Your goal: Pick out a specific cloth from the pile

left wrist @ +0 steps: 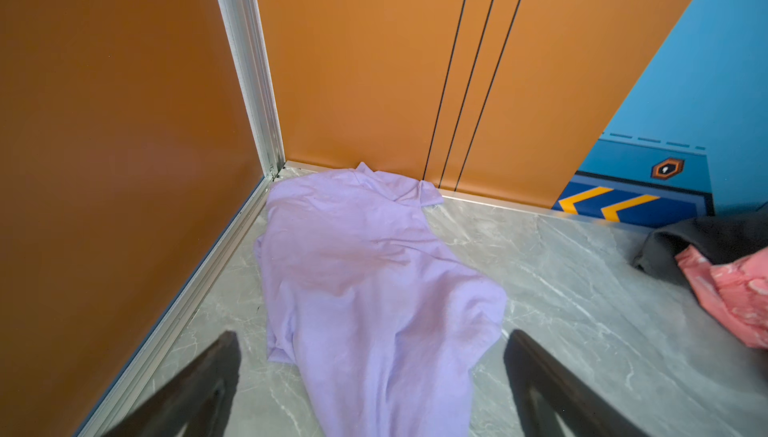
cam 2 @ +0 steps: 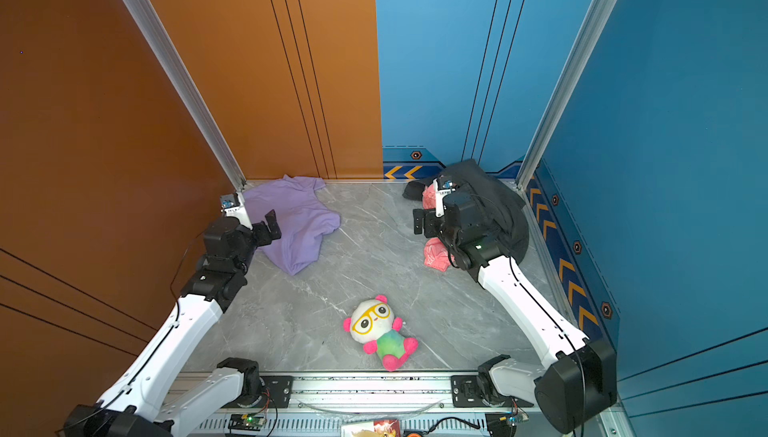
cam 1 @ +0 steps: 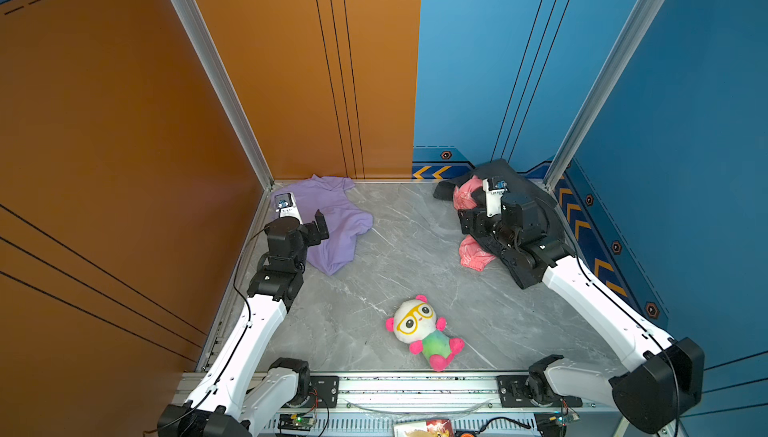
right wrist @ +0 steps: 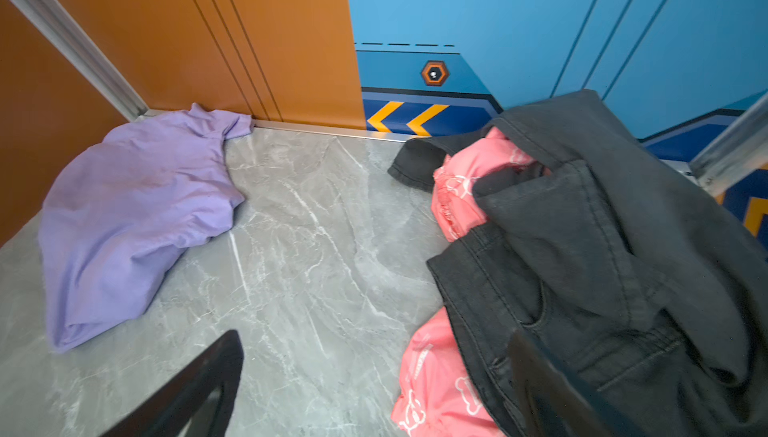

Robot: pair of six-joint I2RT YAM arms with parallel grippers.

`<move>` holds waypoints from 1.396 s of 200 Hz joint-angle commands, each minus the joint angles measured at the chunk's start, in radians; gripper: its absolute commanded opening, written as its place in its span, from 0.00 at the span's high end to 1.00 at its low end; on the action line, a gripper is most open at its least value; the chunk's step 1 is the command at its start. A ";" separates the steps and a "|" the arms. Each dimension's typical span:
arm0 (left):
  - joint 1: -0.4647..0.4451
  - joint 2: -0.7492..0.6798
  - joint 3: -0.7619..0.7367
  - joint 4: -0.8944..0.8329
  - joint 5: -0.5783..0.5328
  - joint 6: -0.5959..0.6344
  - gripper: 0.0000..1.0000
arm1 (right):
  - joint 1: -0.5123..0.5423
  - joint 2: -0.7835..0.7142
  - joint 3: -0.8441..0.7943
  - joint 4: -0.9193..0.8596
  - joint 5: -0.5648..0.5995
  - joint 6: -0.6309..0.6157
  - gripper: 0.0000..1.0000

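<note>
The cloth, a lavender T-shirt, lies spread on the grey marble table in the far left corner, apart from the pile. My left gripper hovers over its near part, open, with the shirt lying loose well below the wide-apart fingers. The pile sits at the far right: dark grey jeans draped over a pink garment. My right gripper is open at the pile's left edge, one finger over the jeans, holding nothing. The shirt also shows in the right wrist view.
A plush panda lies near the front middle of the table. Orange walls close the left and back, blue walls the back right and right. A metal rail runs along the front edge.
</note>
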 commanded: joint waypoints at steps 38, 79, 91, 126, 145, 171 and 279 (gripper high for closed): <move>0.005 0.030 -0.225 0.290 0.053 0.100 0.02 | -0.143 -0.200 -0.339 0.205 0.156 0.020 0.00; 0.042 0.124 -0.348 0.495 0.048 0.120 0.02 | -0.201 -0.288 -0.549 0.337 0.191 -0.038 0.00; 0.053 0.159 -0.349 0.499 0.057 0.134 0.02 | -0.205 -0.313 -0.630 0.442 0.194 -0.092 0.00; 0.072 0.262 -0.376 0.583 0.089 0.164 0.02 | -0.261 -0.324 -0.741 0.552 0.181 -0.136 0.00; 0.078 0.324 -0.388 0.637 0.107 0.164 0.02 | -0.284 -0.301 -0.765 0.583 0.154 -0.146 0.00; 0.085 0.412 -0.377 0.707 0.143 0.165 0.02 | -0.311 -0.238 -0.795 0.683 0.130 -0.113 0.00; 0.126 0.582 -0.372 0.866 0.219 0.151 0.02 | -0.324 0.196 -0.728 1.095 0.059 -0.121 0.00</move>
